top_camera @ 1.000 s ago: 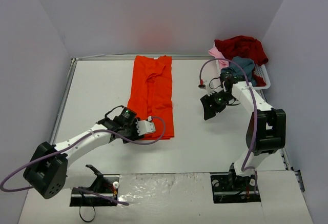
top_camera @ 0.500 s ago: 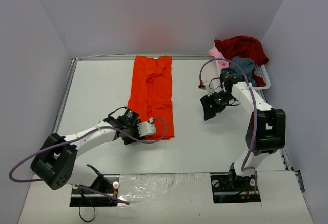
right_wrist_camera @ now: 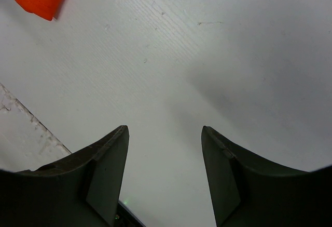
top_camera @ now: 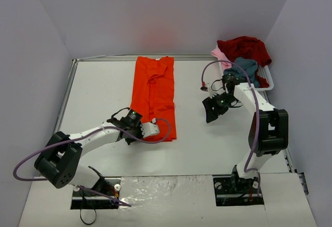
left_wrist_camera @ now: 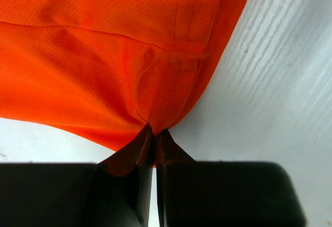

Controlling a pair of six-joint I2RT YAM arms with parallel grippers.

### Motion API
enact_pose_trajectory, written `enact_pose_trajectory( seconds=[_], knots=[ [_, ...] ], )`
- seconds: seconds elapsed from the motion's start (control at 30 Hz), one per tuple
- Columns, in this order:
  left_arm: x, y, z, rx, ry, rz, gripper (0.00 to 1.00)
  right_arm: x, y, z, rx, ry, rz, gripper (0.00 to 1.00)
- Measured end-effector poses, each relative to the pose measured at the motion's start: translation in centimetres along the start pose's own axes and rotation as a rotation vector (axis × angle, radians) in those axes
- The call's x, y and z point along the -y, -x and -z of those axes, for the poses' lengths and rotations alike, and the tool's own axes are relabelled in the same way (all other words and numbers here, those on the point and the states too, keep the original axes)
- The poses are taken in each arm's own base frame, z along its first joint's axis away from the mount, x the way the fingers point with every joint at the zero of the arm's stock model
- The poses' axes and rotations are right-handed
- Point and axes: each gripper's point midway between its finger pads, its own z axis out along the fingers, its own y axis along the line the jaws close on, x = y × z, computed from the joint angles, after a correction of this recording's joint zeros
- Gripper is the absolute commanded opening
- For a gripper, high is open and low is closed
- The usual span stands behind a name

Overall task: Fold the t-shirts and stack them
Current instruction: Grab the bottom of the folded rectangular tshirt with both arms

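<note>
Orange shirt (top_camera: 154, 94) lies flat on the table (top_camera: 98, 92), folded lengthwise into a long strip, centre-left. Left gripper (top_camera: 136, 123) sits at the strip's near edge, fingers pressed together, pinching a gathered fold of hem. Right gripper (right_wrist_camera: 163, 131) hovers over bare table with fingers spread, holding nothing. Dark red shirt (top_camera: 245, 48), grey-blue shirt (top_camera: 244, 67) and pink shirt (top_camera: 220, 54) are heaped at the white basket (top_camera: 265, 76), far right.
</note>
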Motion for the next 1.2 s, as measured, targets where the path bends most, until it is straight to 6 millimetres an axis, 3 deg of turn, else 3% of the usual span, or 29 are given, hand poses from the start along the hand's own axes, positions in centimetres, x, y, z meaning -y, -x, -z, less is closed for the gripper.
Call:
enact_pose_trajectory(
  seconds=[0.27,0.5,0.87,1.2],
  knots=[
    [0.2,0.3,0.2,0.018,-0.005,0.017,0.02,-0.6,0.2,-0.3,-0.010,0.007,0.024,0.52],
    [0.5,1.3,2.3,0.088,-0.002,0.013,0.02,-4.0,1.2,-1.6,-0.036,0.054,0.187,0.53],
    [1.4,2.1,3.3,0.138,-0.071,0.029,0.02,-7.2,3.1,0.0,0.190,0.041,0.496,0.57],
    [-0.2,2.7,2.5,0.077,-0.130,0.082,0.02,-8.9,2.0,-4.1,0.234,0.028,0.694,0.57]
  ],
)
